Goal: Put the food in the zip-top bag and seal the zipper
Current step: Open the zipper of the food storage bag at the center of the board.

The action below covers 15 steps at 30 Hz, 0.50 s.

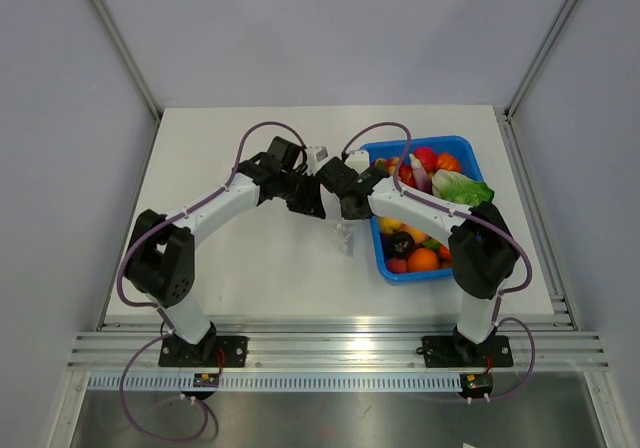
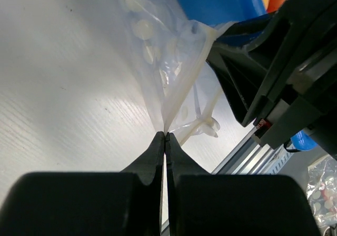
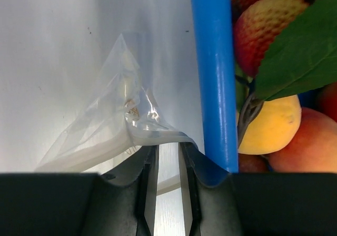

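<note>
The clear zip-top bag (image 1: 346, 236) hangs between my two grippers over the table's middle, just left of the blue tray (image 1: 470, 153). My left gripper (image 2: 165, 137) is shut on the bag's (image 2: 158, 51) edge, pinching it at the fingertips. My right gripper (image 3: 164, 150) stands slightly open, and the bag's (image 3: 116, 104) thick whitish zipper strip (image 3: 95, 153) lies draped across its fingertips, not between them. A small dark round fruit lies in the tray among other fruits. The bag holds the food, several small pale round pieces.
The blue tray wall (image 3: 213, 62) stands right beside my right gripper. The tray holds peach and yellow fruits (image 3: 271, 125), a green leafy cabbage (image 1: 460, 186) and several others. My right arm's black body (image 2: 284, 67) is close on the right in the left wrist view.
</note>
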Motion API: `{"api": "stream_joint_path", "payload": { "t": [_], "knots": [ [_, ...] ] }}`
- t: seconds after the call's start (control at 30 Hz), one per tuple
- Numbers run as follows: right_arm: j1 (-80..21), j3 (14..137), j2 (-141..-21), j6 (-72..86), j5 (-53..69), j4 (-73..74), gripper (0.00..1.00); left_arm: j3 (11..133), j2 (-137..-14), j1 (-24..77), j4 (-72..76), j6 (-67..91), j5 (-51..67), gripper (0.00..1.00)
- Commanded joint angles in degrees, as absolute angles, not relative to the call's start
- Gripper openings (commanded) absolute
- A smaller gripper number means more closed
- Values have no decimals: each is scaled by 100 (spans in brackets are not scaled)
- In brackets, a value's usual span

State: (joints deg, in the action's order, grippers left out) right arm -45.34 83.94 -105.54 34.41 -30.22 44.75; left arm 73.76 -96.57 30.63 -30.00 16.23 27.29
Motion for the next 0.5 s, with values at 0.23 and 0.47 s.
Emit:
{"api": "stream_joint_path", "payload": {
  "t": [0.23, 0.47],
  "knots": [
    [-4421, 8139, -10651, 3480, -2436, 3868, 28, 7049, -9808, 3067, -2857, 1714, 2408, 0],
    [-4579, 8165, -10943, 3586, -2136, 3850, 28, 6829, -9774, 3067, -2707, 1828, 2522, 0]
  ]
}}
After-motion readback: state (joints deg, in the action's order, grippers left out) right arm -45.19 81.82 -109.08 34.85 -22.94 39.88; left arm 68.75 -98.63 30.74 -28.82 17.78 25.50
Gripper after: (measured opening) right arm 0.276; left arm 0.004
